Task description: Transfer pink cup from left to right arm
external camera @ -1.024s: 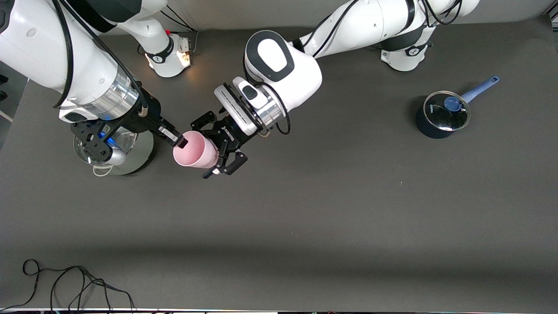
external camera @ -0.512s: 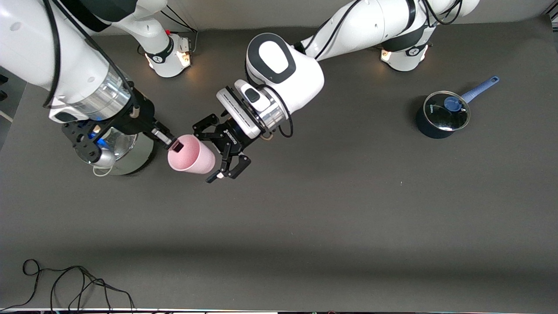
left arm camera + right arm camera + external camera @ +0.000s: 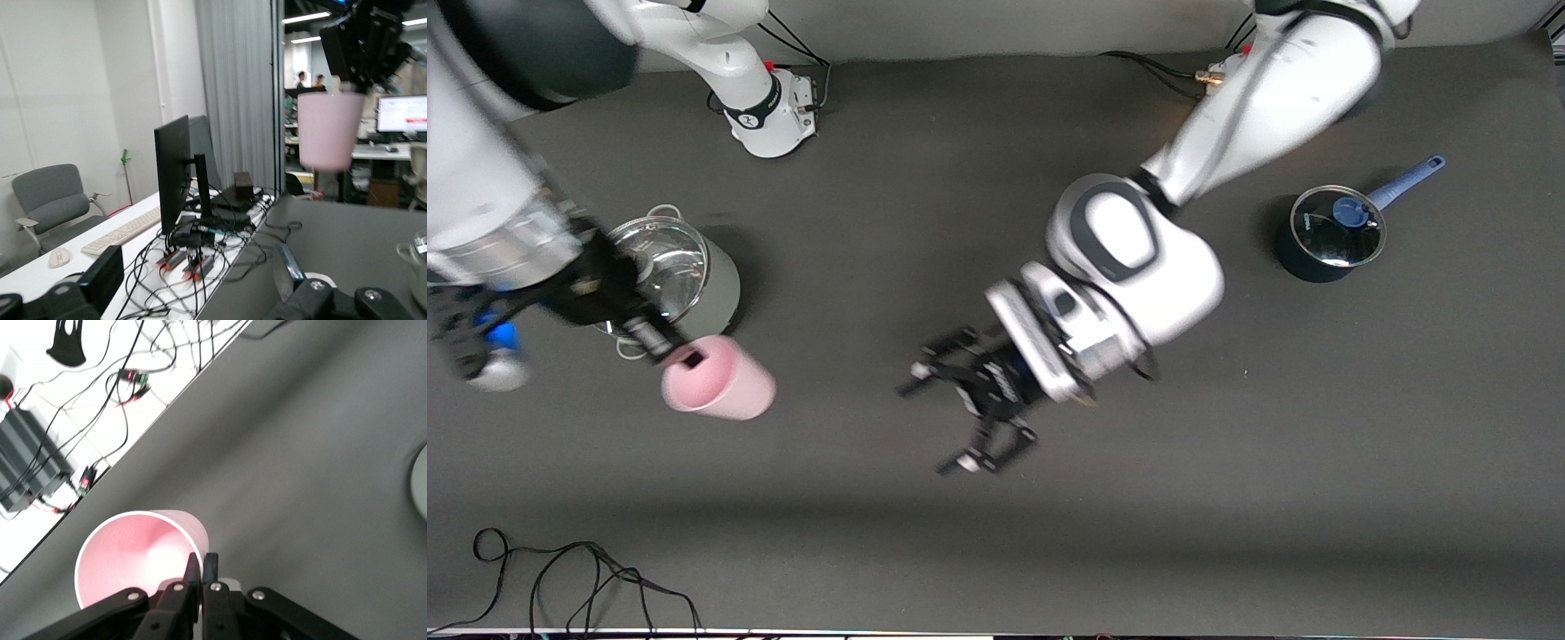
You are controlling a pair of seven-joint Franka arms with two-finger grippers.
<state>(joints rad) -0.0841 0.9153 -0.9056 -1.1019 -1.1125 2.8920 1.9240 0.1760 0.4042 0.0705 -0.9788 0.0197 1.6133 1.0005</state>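
Note:
The pink cup [image 3: 720,388] hangs tilted in the air, held by its rim in my right gripper [image 3: 686,357], which is shut on it just beside the steel pot. In the right wrist view one finger is inside and one outside the rim of the cup [image 3: 130,557], with the gripper [image 3: 203,568] pinched on the wall. My left gripper [image 3: 950,423] is open and empty over the middle of the table, well apart from the cup. The left wrist view shows the cup [image 3: 329,130] farther off, hanging from the right gripper [image 3: 353,85].
A steel pot [image 3: 716,276] stands on the table at the right arm's end. A dark blue saucepan [image 3: 1303,258] with a glass lid and blue handle stands at the left arm's end. A black cable [image 3: 560,578] lies at the table edge nearest the camera.
My left gripper let go of the cup and drew away toward the left arm's end. My right gripper carried the cup off toward the right arm's end, uncovering the steel pot.

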